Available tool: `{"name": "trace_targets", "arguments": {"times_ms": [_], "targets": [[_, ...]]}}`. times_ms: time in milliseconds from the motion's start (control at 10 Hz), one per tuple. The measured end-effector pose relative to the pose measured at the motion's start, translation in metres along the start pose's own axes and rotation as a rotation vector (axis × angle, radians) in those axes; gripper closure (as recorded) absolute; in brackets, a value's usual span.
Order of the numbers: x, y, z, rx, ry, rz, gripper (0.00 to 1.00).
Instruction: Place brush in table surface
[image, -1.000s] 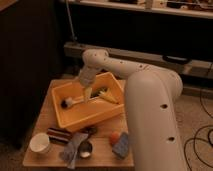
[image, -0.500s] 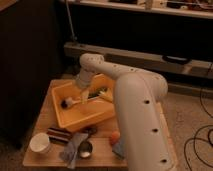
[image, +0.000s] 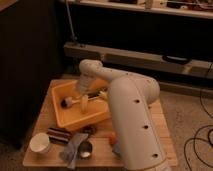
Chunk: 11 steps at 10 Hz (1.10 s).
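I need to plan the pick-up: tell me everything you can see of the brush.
The brush is slim, with a small dark round head and a pale whitish handle, plastic by the look. It lies flat inside the yellow bin, head toward the picture's left. The claw hangs open just above the handle; whether it touches is unclear.

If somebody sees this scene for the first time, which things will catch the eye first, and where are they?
The thick white robot arm fills the right foreground and bends over to the yellow plastic bin on the left of the light brown wooden tabletop. Its gripper hangs inside the bin, near the slim dish brush with pale handle and dark round head.
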Motion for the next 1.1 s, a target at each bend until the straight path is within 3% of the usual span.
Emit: {"name": "trace_targets", "arguments": {"times_ms": [200,600,1000,1100], "targets": [[0.002,0.007,0.007,-0.027,-0.004,0.006,0.22],[-0.005,0.012,0.018,-0.075,-0.005,-0.003,0.56],[0.000,0.008,-0.006,-0.078,-0.125,0.061,0.96],[0.002,0.007,-0.007,-0.075,-0.149,0.072,1.00]]}}
